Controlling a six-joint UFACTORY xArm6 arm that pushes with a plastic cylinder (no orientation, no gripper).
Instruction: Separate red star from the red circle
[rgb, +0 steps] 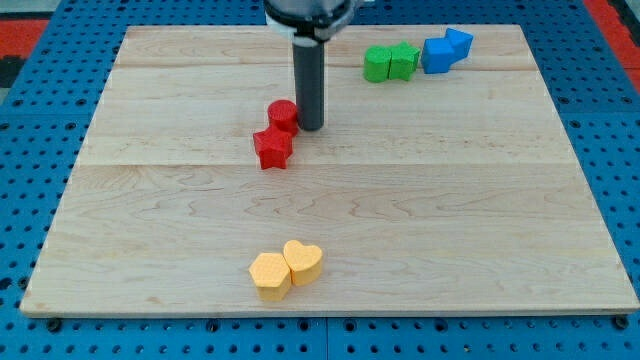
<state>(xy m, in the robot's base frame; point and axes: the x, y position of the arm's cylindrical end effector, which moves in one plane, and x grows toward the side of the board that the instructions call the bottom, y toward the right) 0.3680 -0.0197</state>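
Note:
The red star (272, 148) lies left of the board's middle. The red circle (283, 115) sits just above it and slightly to the right, touching it. My tip (311, 127) stands right beside the red circle, on its right side, touching or nearly touching it. The dark rod rises from there to the view's top.
Two green blocks (391, 62) and two blue blocks (445, 50) sit in a row at the view's top right. A yellow hexagon (270, 275) and a yellow heart (303, 261) touch near the bottom centre. The wooden board (480, 220) lies on a blue pegboard.

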